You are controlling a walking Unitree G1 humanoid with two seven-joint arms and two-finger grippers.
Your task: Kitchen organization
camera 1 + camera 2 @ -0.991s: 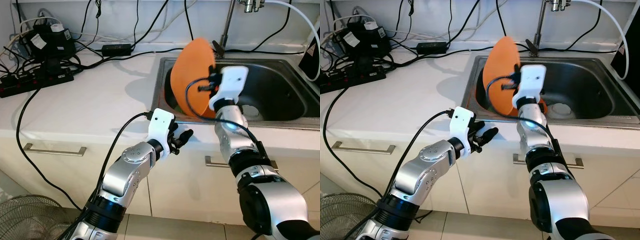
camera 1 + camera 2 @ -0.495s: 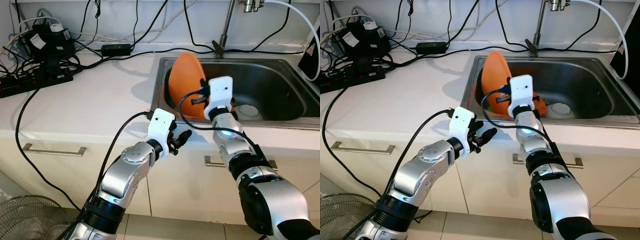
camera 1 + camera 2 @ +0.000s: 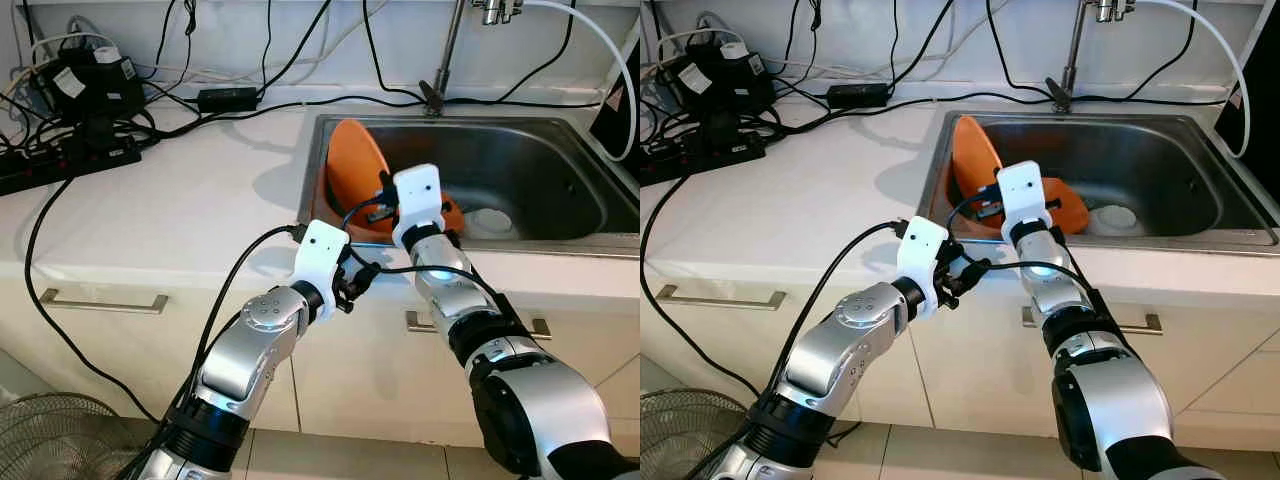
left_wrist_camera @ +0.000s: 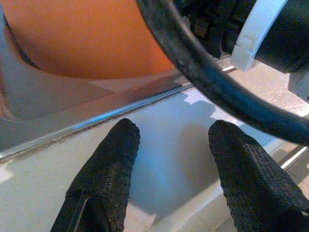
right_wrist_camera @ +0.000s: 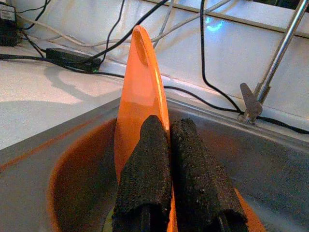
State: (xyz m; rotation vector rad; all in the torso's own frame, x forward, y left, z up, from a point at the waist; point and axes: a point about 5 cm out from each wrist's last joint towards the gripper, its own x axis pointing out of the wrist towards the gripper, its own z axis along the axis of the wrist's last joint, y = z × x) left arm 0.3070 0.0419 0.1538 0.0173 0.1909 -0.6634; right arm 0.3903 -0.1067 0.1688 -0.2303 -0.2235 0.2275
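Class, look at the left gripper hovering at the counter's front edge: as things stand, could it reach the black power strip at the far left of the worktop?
Probably yes. The left gripper, fingers open, holds nothing, and bare counter lies between it and the power strip. It would have to swing well to its left, though, and loose cables trail near the strip.

Home kitchen — steel sink, tap, white counter.

no text, label, brand or number can be read anywhere in these views
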